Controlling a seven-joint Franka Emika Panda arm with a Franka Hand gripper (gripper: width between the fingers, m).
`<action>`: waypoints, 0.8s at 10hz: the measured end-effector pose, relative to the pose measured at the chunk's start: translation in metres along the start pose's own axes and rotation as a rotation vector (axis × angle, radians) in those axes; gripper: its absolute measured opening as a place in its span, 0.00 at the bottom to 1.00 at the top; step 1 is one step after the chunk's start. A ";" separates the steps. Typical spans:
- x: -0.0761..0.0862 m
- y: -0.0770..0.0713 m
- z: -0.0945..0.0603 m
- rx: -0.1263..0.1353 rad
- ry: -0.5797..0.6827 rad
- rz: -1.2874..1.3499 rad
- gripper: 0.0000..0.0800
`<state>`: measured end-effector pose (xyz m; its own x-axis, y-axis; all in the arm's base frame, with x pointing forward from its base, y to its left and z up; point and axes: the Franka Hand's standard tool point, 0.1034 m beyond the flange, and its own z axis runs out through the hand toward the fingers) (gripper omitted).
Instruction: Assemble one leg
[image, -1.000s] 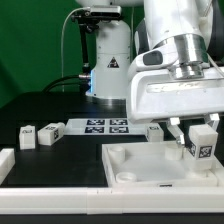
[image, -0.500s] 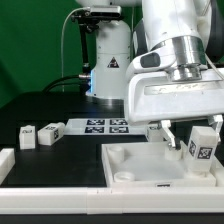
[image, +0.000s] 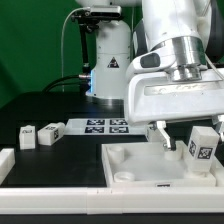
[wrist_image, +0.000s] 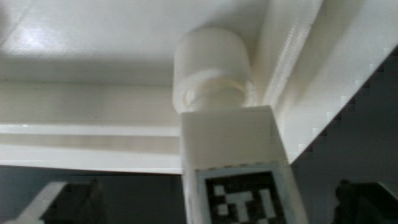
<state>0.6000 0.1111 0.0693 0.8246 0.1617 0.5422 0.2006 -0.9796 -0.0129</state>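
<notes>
1. The gripper (image: 187, 140) hangs over the white square panel (image: 135, 172), above the panel's corner on the exterior view's right.
2. Its jaws stand wide. The finger (image: 162, 137) on the exterior view's left is clear of the leg (image: 203, 150), and the wrist view shows a gap on both sides of the leg.
3. The leg stands at that same panel corner, a little tilted, with 2 tagged faces turned toward the exterior camera.
4. In the wrist view the leg's rounded end points into the panel's round corner socket. I cannot tell whether it is seated there.
5. The marker board (image: 107, 126) lies flat on the black table (image: 60, 105) just beyond the panel's far edge.
6. 1 small tagged block (image: 154, 128) sits near the panel's far edge.
7. 2 more lie well apart from the panel, on the exterior view's left of it: the nearer block (image: 50, 131) and the farther block (image: 27, 136).
</notes>
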 end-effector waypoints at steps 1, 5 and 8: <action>0.000 0.000 0.000 0.000 0.000 0.000 0.81; -0.002 -0.001 0.001 0.003 -0.018 0.000 0.81; -0.004 -0.002 -0.003 0.018 -0.133 0.035 0.81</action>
<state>0.5946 0.1121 0.0699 0.8940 0.1429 0.4248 0.1786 -0.9829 -0.0452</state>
